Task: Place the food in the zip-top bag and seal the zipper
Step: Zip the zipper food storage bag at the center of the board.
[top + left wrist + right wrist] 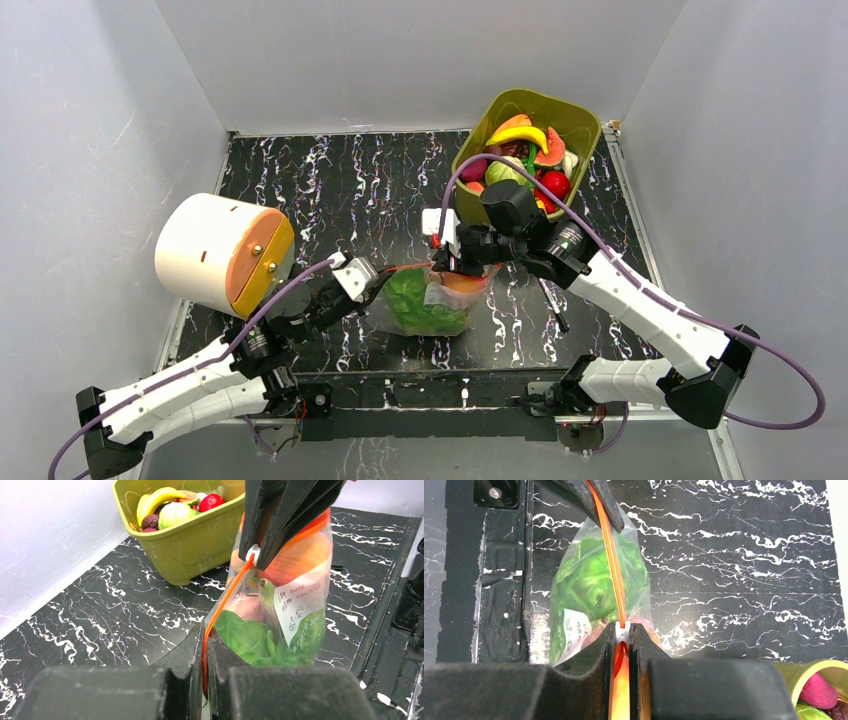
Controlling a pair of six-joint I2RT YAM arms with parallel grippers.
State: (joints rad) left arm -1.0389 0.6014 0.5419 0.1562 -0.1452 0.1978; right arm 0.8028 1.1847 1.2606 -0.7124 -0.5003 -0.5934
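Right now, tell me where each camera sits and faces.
Top view: above and behind the arms, looking down on the table; left arm and right arm show.
Left wrist: on the left gripper, facing along the zipper toward the tub; its own fingers show.
Right wrist: on the right gripper, facing along the zipper toward the left gripper; its own fingers show.
Both wrist views share the bag and zipper, from opposite ends.
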